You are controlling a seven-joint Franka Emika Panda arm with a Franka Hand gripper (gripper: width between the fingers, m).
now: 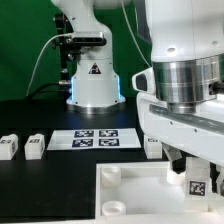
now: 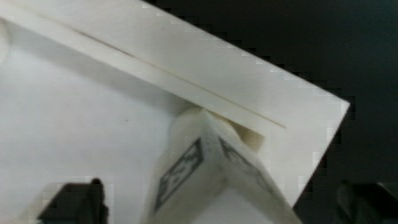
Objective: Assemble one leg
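A white leg (image 1: 197,185) with a black-and-white tag stands upright at the big white panel's (image 1: 130,195) corner on the exterior view's right. My gripper (image 1: 195,172) hangs right over it. In the wrist view the leg (image 2: 214,165) rises between my dark fingers (image 2: 75,200), its far end at the panel's (image 2: 107,110) corner. A gap shows between each finger and the leg, wider on one side, so the jaws stand open around it. The socket under the leg is hidden.
Two more legs (image 1: 8,147) (image 1: 35,146) lie at the exterior view's left, and another (image 1: 152,146) lies behind the panel. The marker board (image 1: 95,138) lies in front of the robot base (image 1: 93,85). A round socket (image 1: 110,173) shows on the panel.
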